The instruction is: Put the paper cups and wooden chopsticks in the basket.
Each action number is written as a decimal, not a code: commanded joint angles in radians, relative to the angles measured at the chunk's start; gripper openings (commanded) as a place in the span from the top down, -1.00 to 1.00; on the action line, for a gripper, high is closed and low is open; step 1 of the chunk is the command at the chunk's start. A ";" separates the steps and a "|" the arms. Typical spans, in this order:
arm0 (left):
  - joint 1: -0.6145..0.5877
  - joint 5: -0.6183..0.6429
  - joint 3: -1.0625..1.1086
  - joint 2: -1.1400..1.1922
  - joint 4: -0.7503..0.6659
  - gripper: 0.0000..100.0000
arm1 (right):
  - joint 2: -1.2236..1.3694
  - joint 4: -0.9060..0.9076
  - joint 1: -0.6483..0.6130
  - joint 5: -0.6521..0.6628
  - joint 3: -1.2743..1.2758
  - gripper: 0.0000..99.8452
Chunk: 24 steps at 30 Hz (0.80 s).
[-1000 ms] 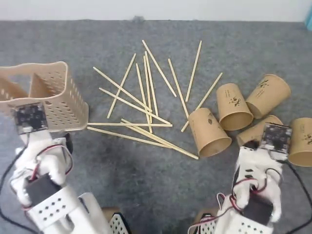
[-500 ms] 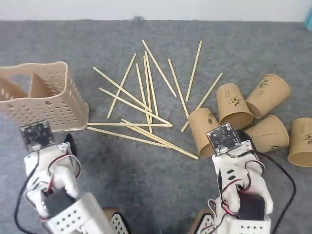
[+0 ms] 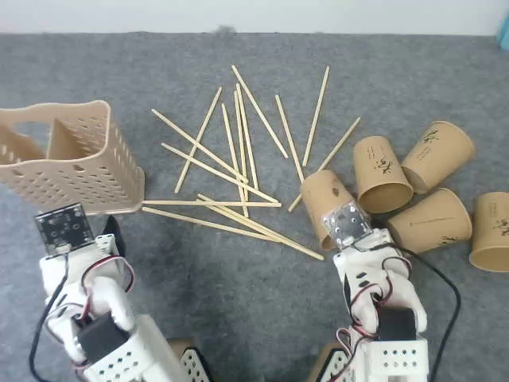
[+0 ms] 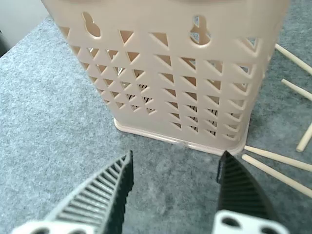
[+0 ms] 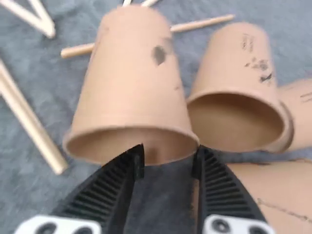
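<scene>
The grey tabletop (image 3: 238,318) had bare room at 6 o'clock, between the two arms. The basket (image 3: 75,159) stood upright at 9 o'clock, and judging by the layout nothing had been packed yet. Five paper cups (image 3: 437,155) lay on their sides, crowded at 3 o'clock. The chopsticks (image 3: 238,159) sprawled from the centre toward 12 o'clock.

The first cup pick seemed to be in hand. The right gripper (image 5: 168,161) was open and empty, its jaws at the mouth of the nearest cup (image 3: 322,199). The next move likely called for closing on that rim, then lifting clear. A neighbouring cup (image 3: 382,171) lay just beside it, leaving little room. The left gripper (image 4: 176,170) was open and empty, near the basket's wall.
</scene>
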 commanded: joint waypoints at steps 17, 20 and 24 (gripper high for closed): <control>0.037 0.018 -0.004 0.008 0.002 0.46 | 0.004 -0.007 -0.012 0.008 -0.172 0.98; 0.037 0.018 -0.004 0.008 0.003 0.46 | 0.051 0.051 -0.012 0.009 -0.307 0.98; 0.035 0.018 -0.002 0.011 0.000 0.46 | 0.315 0.179 -0.013 0.003 -0.603 0.98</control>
